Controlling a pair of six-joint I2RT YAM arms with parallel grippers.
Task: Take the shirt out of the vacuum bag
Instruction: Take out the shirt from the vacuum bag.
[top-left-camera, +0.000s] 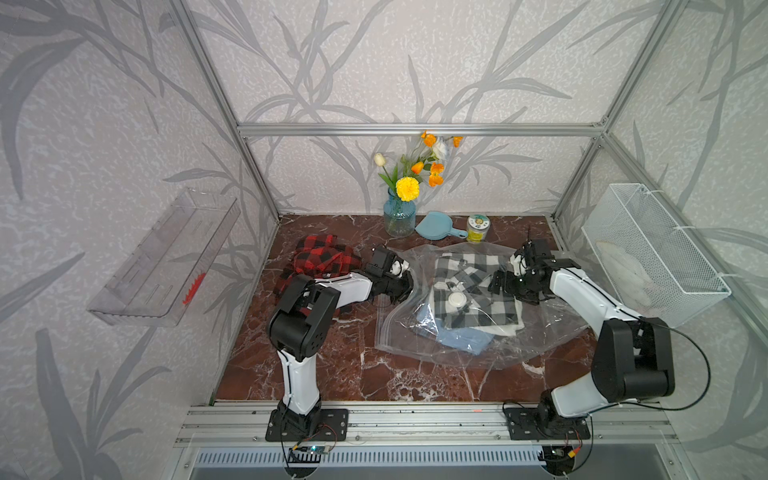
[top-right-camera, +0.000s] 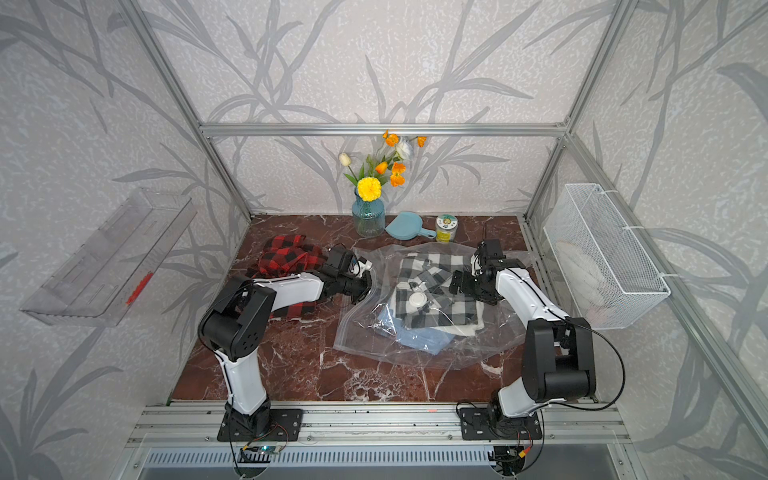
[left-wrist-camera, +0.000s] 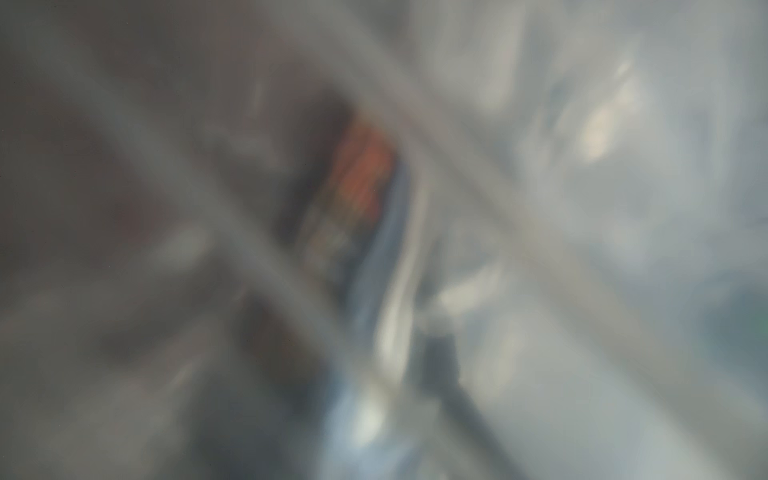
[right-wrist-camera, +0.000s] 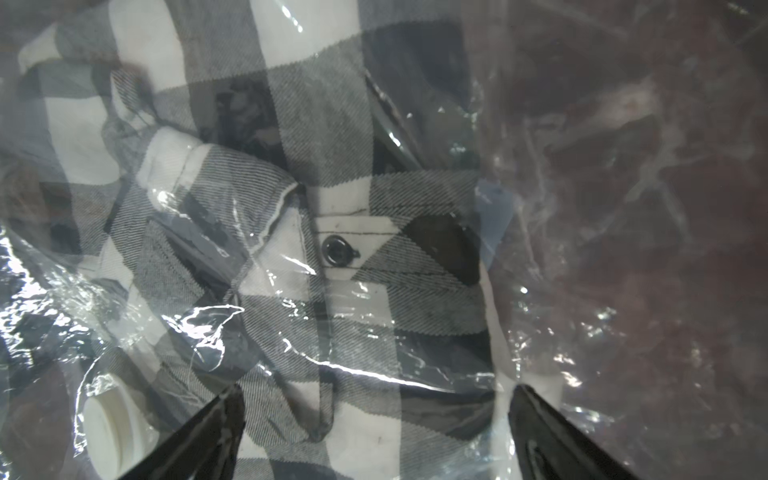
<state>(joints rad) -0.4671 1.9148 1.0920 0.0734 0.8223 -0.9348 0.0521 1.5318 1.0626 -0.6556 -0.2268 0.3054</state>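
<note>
The vacuum bag (top-left-camera: 469, 332) lies spread on the marble tabletop (top-left-camera: 316, 365) between the two arms, its round white valve (top-left-camera: 456, 300) facing up. Inside it sits a folded black-and-white checked shirt (top-left-camera: 486, 307) on top of a light blue garment (top-left-camera: 465, 338); both are fully enclosed in both top views. A red-and-black checked shirt (top-left-camera: 322, 259) already lies loose on the table beyond the left arm, outside the bag. The left gripper (top-left-camera: 405, 282) is at the bag's raised edge on that side, where the plastic curls up like an open mouth; its wrist view is a blur of film, so I cannot tell whether it is pinching the plastic or merely pushed against it. The right gripper (right-wrist-camera: 374, 395) is spread wide and empty, hovering over the checked shirt with the bag's upper layer between its fingers (right-wrist-camera: 208, 432) and the cloth. The step in hand looks like opening the mouth and reaching in. To do it well, the left gripper should catch only the top film and lift it, keeping the mouth gaping, while the other arm enters through that opening rather than pressing from above. Clamping through the plastic would drag bag and shirt together. Once inside, gripping a thick fold near the collar should stop the shirt unfolding and snagging on the blue garment.
</note>
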